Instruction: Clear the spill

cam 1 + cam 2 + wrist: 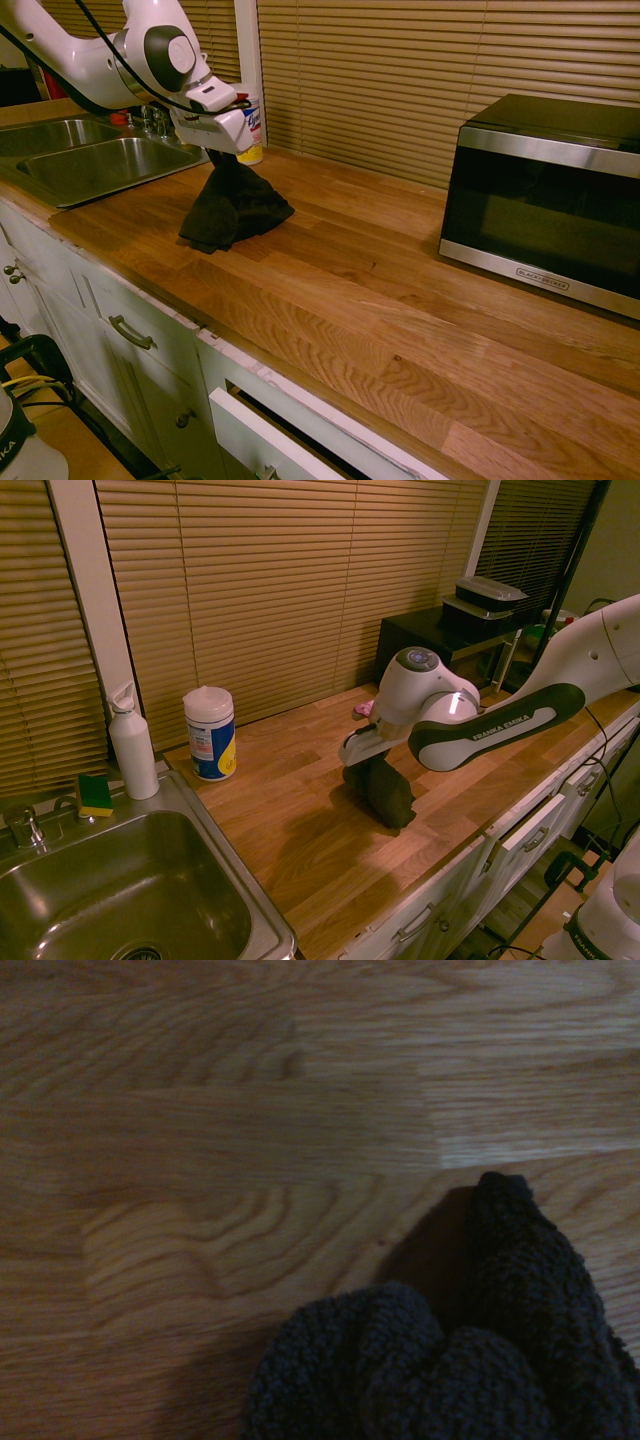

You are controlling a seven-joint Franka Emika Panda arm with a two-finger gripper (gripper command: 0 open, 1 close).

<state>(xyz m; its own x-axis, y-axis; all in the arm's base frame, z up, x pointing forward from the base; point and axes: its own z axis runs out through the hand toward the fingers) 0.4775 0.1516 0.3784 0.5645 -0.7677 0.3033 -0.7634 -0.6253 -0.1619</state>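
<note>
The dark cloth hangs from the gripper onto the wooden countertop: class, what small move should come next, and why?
Probably keep dragging the dark cloth along the wooden countertop with light downward pressure. The gripper is shut on the cloth's bunched top, and its lower folds already rest on the wood. No spill drops are discernible in any view, so which way to wipe cannot be told.

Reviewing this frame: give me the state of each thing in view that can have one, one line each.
Gripper: shut on cloth.
Cloth: hanging bunched from the gripper, lower end on the counter.
Spill: not visible in any view.
Wipes canister: upright, lid shut.
White bottle: upright by the sink.
Sponge: on the sink edge.
Microwave: door shut.
Drawer: slightly open.
Blinds: down.
</note>
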